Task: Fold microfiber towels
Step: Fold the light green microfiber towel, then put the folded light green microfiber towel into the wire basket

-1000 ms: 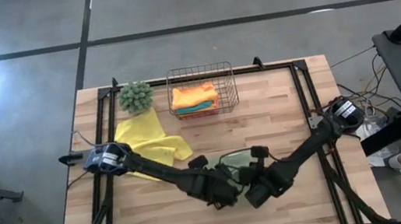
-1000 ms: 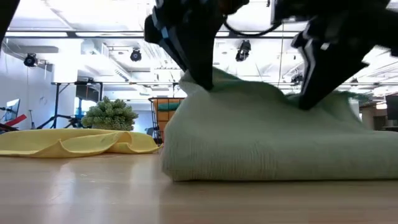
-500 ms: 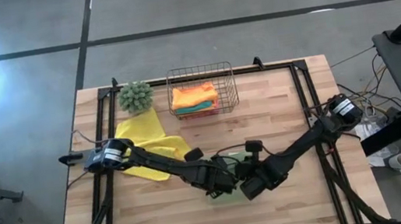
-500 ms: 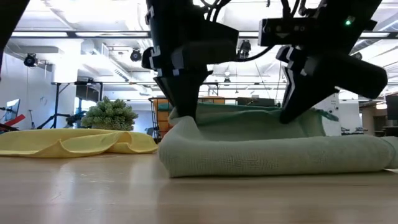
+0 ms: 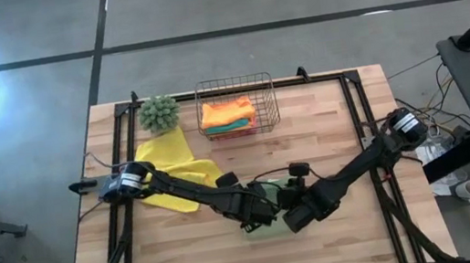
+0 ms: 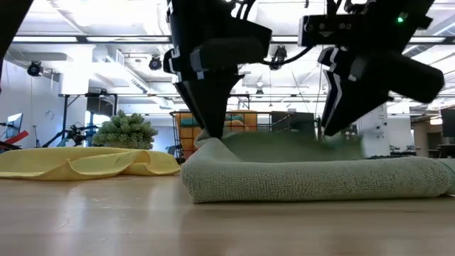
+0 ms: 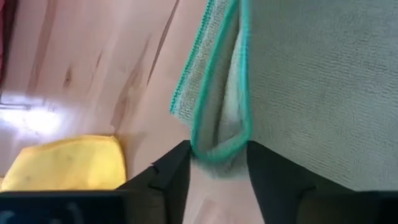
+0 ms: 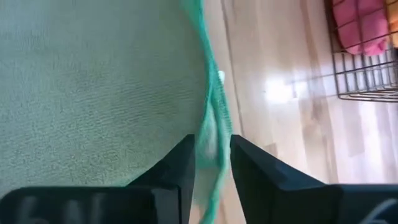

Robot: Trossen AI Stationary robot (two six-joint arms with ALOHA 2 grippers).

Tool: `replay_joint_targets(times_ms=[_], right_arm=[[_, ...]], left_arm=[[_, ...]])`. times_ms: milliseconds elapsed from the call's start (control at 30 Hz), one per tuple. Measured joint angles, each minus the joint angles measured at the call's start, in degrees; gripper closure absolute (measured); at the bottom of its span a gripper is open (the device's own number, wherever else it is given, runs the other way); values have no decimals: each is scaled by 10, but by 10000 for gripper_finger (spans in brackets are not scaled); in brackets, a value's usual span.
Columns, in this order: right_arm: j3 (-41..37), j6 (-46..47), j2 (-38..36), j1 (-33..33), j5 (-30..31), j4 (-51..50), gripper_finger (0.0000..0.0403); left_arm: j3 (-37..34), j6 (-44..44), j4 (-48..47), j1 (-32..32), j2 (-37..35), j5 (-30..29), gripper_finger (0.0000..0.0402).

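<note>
A pale sage green towel [image 6: 306,178] with a teal hem lies folded over on the table's near middle, mostly under both arms in the high view [image 5: 260,229]. My left gripper [image 7: 217,158] stands open at the towel's left end [image 6: 210,135], with a loop of hemmed edge between its fingers. My right gripper [image 8: 213,149] stands open toward the right end [image 6: 328,135], with the hem running between its fingers. A yellow towel [image 5: 170,164] lies crumpled at the left. My left gripper comes at the towel from above, and the hemmed edge loop [image 7: 219,146] sits unsquashed between its open fingers; whether it touches them I cannot tell. My right gripper also points down, with the blurred hem [image 8: 214,124] in the gap; touching or not, I cannot tell.
A copper wire basket [image 5: 200,109] at the far middle holds an orange towel [image 5: 228,111] on a teal one, and a pink one [image 8: 357,25] shows in the right wrist view. A spiky green ball plant [image 5: 159,113] stands at the far left. Bare wood lies along the near edge.
Both grippers have come down a little with the sage towel's upper edge. The towel stood in a tall hump between them a second ago; its top layer has sunk and now lies nearly flat on the lower layer, while the fold at the near side stayed put.
</note>
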Motion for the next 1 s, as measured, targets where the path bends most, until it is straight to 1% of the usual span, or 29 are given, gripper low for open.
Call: replay_joint_targets(times_ms=[133,233,333,433,500,600,700,767,833,1000], right_arm=[[0,2,-44,0,-22,-16,303],[0,11,-90,6,-44,-46,305],[-2,40,-142,17,-95,-75,308],[-20,67,-197,42,-130,-66,313],[-36,69,-229,71,-135,-44,319],[-70,82,-266,123,-134,-4,328],[-107,105,-289,180,-121,52,336],[-130,104,-292,212,-118,101,339],[-154,103,-289,238,-109,148,339],[-190,102,-260,253,-99,239,318]], left_arm=[[6,8,-43,6,-24,30,233],[8,15,-52,3,-55,36,227],[6,13,-38,-14,-88,32,226],[6,13,-10,-47,-106,17,226],[6,16,19,-72,-108,1,226],[4,45,63,-112,-100,-28,226],[4,57,100,-148,-81,-65,226],[4,59,124,-166,-66,-85,226],[4,64,134,-176,-48,-89,226],[6,70,134,-184,-5,-74,226]])
